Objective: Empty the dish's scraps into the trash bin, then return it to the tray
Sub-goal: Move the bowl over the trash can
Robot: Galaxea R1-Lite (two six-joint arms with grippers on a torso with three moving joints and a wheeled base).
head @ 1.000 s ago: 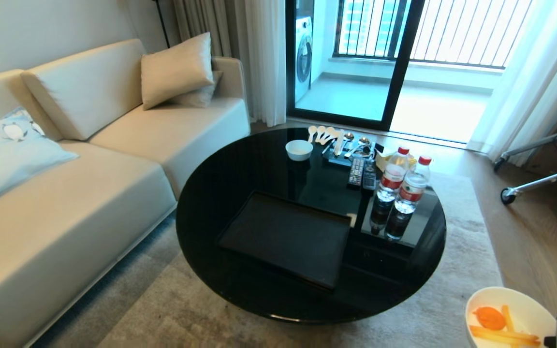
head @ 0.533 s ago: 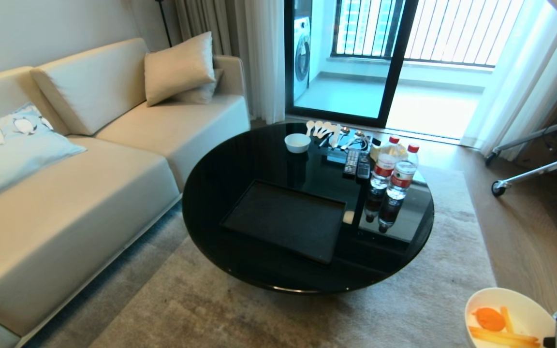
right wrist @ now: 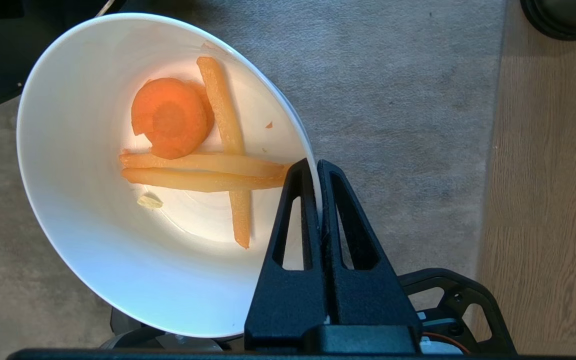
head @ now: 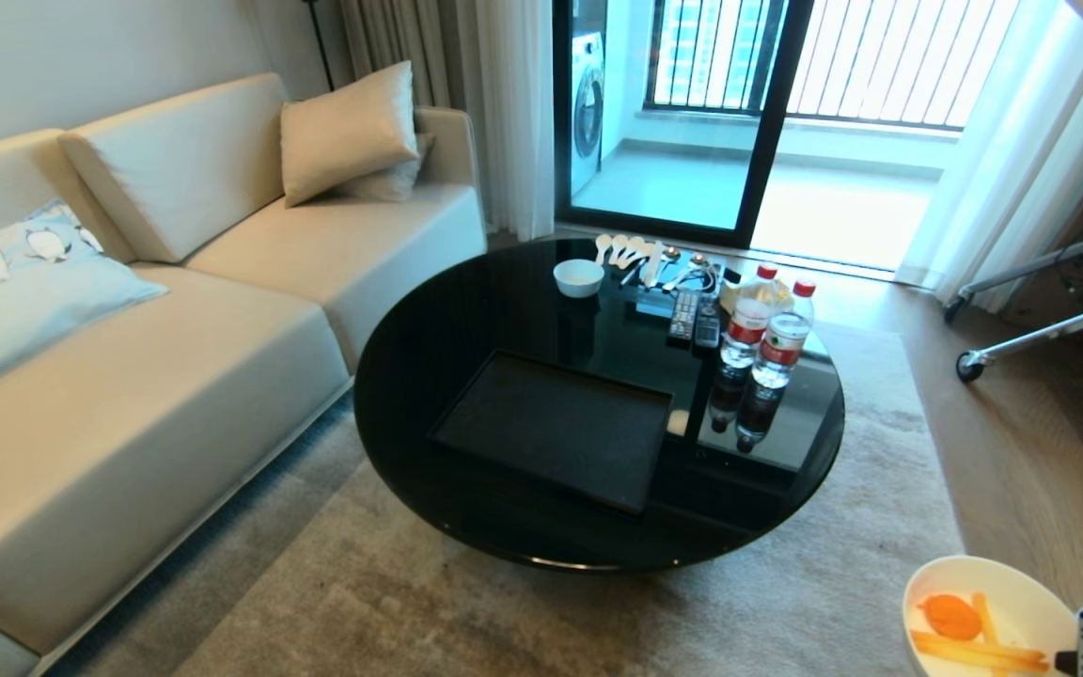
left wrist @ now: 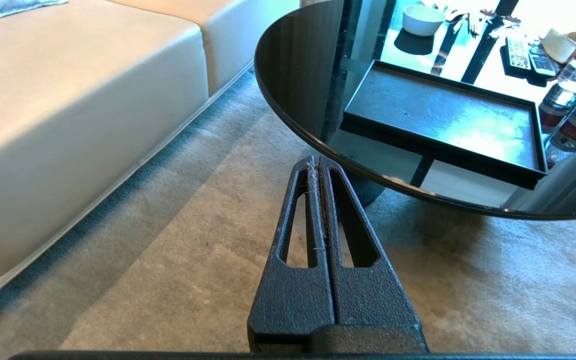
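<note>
The dish (head: 1021,606), a white deep bowl, hangs over the carpet at the head view's lower right, away from the table. My right gripper (right wrist: 314,167) is shut on its rim, one finger inside and one outside. The scraps (right wrist: 170,117), an orange carrot slice and three pale strips, lie in the tilted dish (right wrist: 93,250). The black tray (head: 551,428) sits empty on the round table and also shows in the left wrist view (left wrist: 443,110). My left gripper (left wrist: 316,160) is shut on nothing, high over the carpet short of the table's near edge. The trash bin is out of view.
The black glass table (head: 466,310) carries a small white bowl (head: 579,277), spoons (head: 640,263), remotes (head: 695,320) and two water bottles (head: 767,338). A beige sofa (head: 128,376) lies to the left and a wheeled cart (head: 1049,282) to the right. A dark round rim (right wrist: 563,20) sits on the wood floor.
The whole head view shifted early in the second, so the table now looks a little farther and smaller. The dish stays in the same corner, held by the right gripper.
</note>
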